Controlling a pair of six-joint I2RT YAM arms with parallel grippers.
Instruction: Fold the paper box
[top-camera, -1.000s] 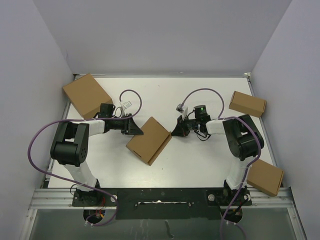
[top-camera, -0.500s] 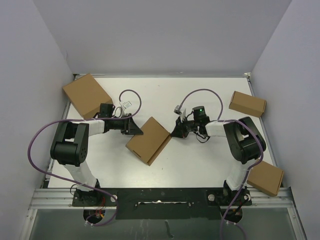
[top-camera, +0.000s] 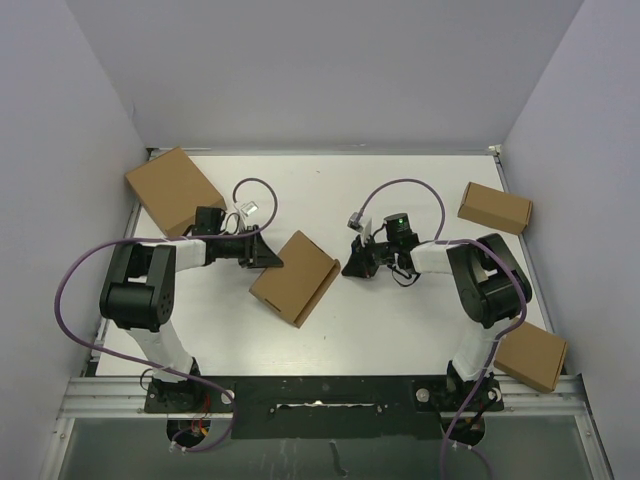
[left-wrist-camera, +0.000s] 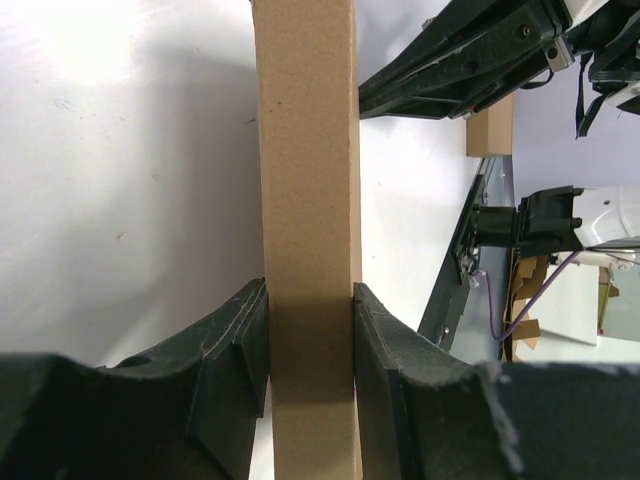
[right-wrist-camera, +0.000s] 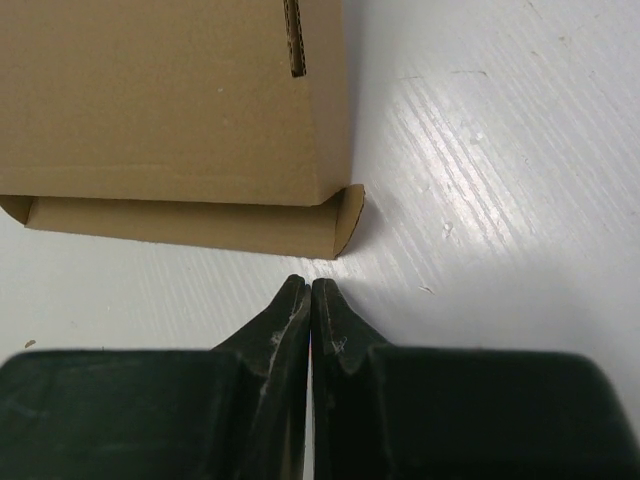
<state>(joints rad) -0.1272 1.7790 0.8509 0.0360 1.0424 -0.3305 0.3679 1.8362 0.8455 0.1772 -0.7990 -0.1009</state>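
Reaching low across the table (top-camera: 400, 320), the left gripper (left-wrist-camera: 308, 300) clamps the left edge of the paper box (top-camera: 295, 278), which lies between the two arms. The right gripper (right-wrist-camera: 310, 283) (fingers pressed together, holding nothing) points at the box's right flap; a second ago it touched the flap, now it sits just apart

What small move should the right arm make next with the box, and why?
Probably nudge the shut right gripper forward to press the loose corner tab in. The left gripper clamps the paper box by its edge, and the tab sticks out just ahead of the right gripper.
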